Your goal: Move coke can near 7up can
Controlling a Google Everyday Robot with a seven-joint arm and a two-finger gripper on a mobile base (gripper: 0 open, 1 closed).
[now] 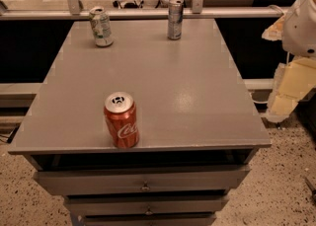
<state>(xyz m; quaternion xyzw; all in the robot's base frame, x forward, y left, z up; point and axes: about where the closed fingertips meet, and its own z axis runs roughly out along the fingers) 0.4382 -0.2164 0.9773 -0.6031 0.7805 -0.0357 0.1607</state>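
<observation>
The red coke can (121,120) stands upright near the front edge of the grey table (163,82), left of the middle. The 7up can (100,26), whitish with green markings, stands at the far left corner of the table. My gripper (284,102) hangs off the table's right side, beyond its edge and level with the front half, well apart from both cans. It holds nothing that I can see.
A taller slim silver-grey can (175,18) stands at the far edge, right of the middle. Drawers (143,180) sit under the tabletop. A metal rail (148,13) runs behind the table. My white arm (302,22) is at the upper right.
</observation>
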